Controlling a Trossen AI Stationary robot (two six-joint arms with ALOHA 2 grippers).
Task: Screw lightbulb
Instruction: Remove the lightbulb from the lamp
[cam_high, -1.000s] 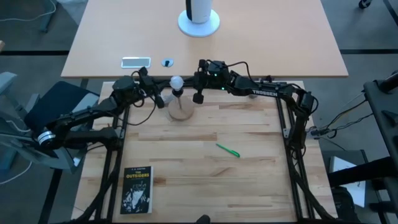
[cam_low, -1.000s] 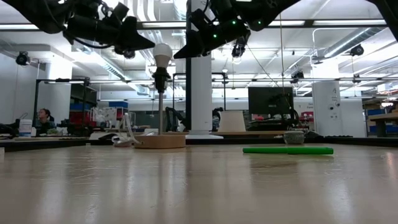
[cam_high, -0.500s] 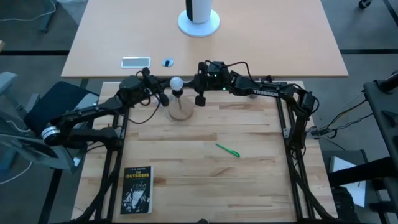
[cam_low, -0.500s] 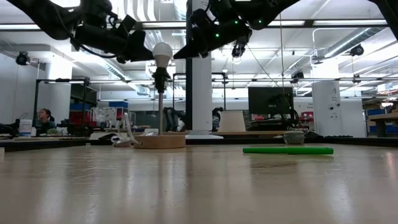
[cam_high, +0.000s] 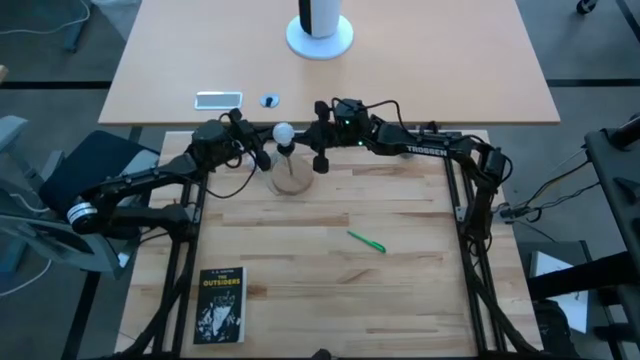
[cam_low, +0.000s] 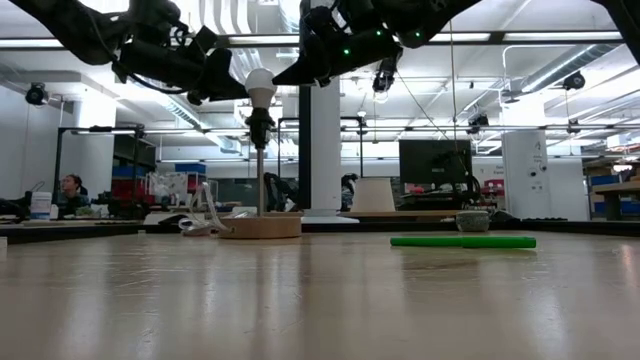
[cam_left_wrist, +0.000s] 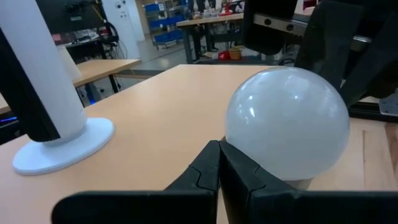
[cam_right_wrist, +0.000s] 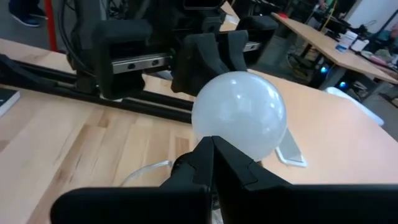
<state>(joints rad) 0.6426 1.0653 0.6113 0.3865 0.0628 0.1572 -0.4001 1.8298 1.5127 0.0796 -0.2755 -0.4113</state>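
Observation:
The lightbulb (cam_high: 284, 132), a white frosted globe, sits upright in the black socket (cam_low: 260, 126) of a thin lamp stem. The stem stands on a round wooden base (cam_high: 291, 180) near the table's far edge. My left gripper (cam_high: 267, 141) is shut, with its tips at the globe's left side (cam_low: 244, 93). My right gripper (cam_high: 300, 137) is also shut and comes in from the right, its tips at the globe's right side (cam_low: 277, 80). In both wrist views the globe (cam_left_wrist: 286, 121) (cam_right_wrist: 239, 115) fills the picture just beyond the shut fingertips. My left gripper sets its shut fingertips (cam_left_wrist: 214, 155) against the globe's lower left side (cam_left_wrist: 239, 146), coming roughly level from the table's left. No gap shows between tips and glass. The bulb stays upright in the socket. My right gripper sets its shut fingertips (cam_right_wrist: 208, 149) against the globe's lower right side (cam_right_wrist: 230, 146), slanting slightly down from the table's right. No gap shows there either. The globe sits between the two grippers' tips.
A green pen (cam_high: 366, 241) lies mid-table right of centre, and a dark book (cam_high: 220, 305) lies at the near left. On the lighter table beyond stand a white post on a round foot (cam_high: 320, 36) and a flat phone-like thing (cam_high: 218, 99). A cord (cam_low: 200, 215) loops by the lamp base.
My left gripper has moved toward the table's right and a little down, bringing its shut tips up to the bulb's left side. My right gripper has swung its tips slightly toward the bulb. The bulb and lamp have stayed in place.

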